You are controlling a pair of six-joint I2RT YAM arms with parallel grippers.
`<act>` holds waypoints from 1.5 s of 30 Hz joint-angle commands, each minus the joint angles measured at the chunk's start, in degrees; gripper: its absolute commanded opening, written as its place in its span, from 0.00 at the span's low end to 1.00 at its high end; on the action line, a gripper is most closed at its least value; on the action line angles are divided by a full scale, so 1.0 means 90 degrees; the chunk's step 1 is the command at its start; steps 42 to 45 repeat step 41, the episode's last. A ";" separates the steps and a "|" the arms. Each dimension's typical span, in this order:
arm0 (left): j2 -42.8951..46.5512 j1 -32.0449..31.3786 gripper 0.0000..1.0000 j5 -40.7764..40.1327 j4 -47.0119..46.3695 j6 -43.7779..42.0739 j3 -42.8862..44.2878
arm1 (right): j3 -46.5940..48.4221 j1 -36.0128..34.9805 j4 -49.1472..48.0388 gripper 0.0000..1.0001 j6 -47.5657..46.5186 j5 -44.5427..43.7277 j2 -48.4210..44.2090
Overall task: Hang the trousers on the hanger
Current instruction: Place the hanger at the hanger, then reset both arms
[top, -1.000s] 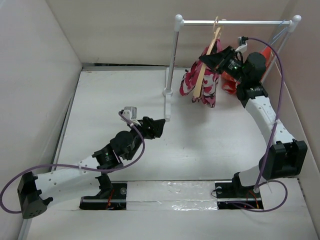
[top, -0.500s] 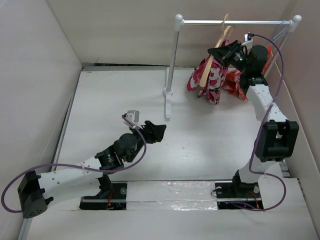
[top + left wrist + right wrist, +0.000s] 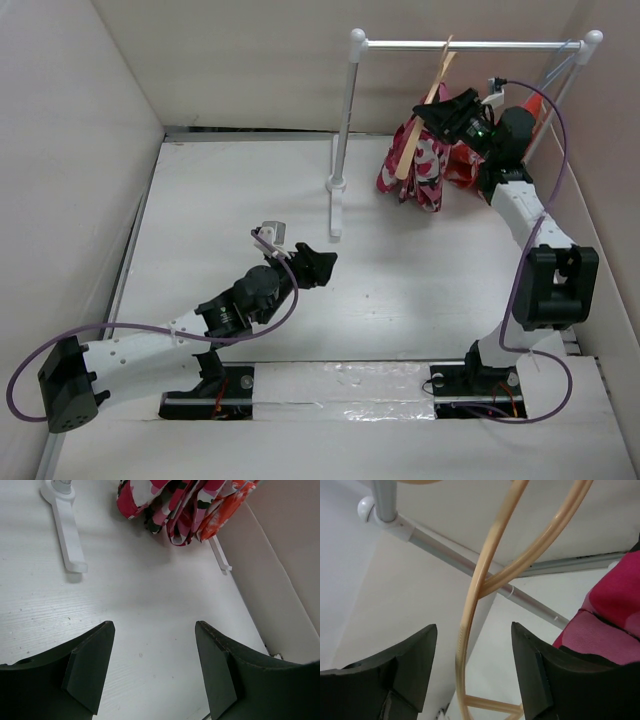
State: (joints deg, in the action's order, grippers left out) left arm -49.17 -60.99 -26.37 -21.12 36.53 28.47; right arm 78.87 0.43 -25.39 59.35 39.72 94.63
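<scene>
The pale wooden hanger [image 3: 425, 105] hangs tilted, its hook at the white rail [image 3: 480, 44]. The pink, red and black camouflage trousers [image 3: 420, 165] are draped over it, bunched down to the table. My right gripper [image 3: 442, 108] stands open beside the hanger's upper arm. In the right wrist view the hanger [image 3: 490, 560] runs between the fingers of the right gripper [image 3: 474, 626], closer to the left one and touching neither. Pink trousers cloth [image 3: 615, 600] shows at the right. My left gripper [image 3: 322, 266] is open and empty over the table; its wrist view sees the left gripper [image 3: 155, 625] and the trousers [image 3: 165, 505].
A red-orange cloth [image 3: 465, 165] with white marks hangs just right of the trousers, between them and the right wall. The rail's left post [image 3: 345, 110] and its foot [image 3: 335, 215] stand between the two arms. Box walls close in the left, back and right sides.
My right gripper has opened and let go of the hanger, after carrying it a little to the right along the rail. The left arm crept slightly forward and right.
</scene>
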 commanded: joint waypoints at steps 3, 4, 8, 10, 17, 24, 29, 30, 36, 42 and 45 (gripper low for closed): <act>0.0121 0.0019 0.63 -0.0009 -0.0201 0.0042 0.0001 | -0.0394 0.0118 -0.0668 0.65 -0.0715 -0.0087 -0.0835; 0.0131 0.0019 0.63 -0.0009 -0.0202 0.0042 0.0020 | -0.0423 0.0119 -0.0608 0.65 -0.0948 -0.0107 -0.0914; 0.0150 0.0019 0.65 -0.0097 -0.0026 0.0032 0.0157 | -0.0637 0.0177 -0.0265 1.00 -0.1487 -0.0146 -0.1460; 0.0189 0.0019 0.66 -0.0185 -0.0026 0.0013 0.0225 | -0.0989 0.0236 -0.0382 1.00 -0.1633 -0.0214 -0.1937; 0.0267 0.0019 0.67 -0.0429 0.0374 -0.0280 0.0870 | -0.1935 0.0480 -0.0002 1.00 -0.2415 -0.0283 -0.3878; 0.1193 0.0019 0.68 -0.0741 0.0559 -0.0329 0.0831 | -0.3820 -0.0027 0.0464 1.00 -0.2902 0.0477 -0.6368; 0.2180 0.0019 0.68 -0.1103 0.1417 -0.0086 0.0704 | -0.4174 -0.0272 0.2903 1.00 -0.4345 0.0256 -0.7885; 0.2501 0.0019 0.69 -0.1151 0.1535 -0.0007 0.0636 | -0.4183 -0.0272 0.3750 1.00 -0.4552 -0.0065 -0.8110; 0.3119 0.0019 0.67 -0.1094 0.1917 0.0792 -0.0145 | -0.4797 -0.0681 0.4325 1.00 -0.4827 -0.0508 -0.8961; 0.2798 0.0019 0.68 -0.0918 0.1801 0.1038 -0.0214 | -0.5033 -0.0682 0.4198 1.00 -0.4788 -0.0420 -0.8962; 0.2798 0.0019 0.68 -0.0918 0.1801 0.1038 -0.0214 | -0.5033 -0.0682 0.4198 1.00 -0.4788 -0.0420 -0.8962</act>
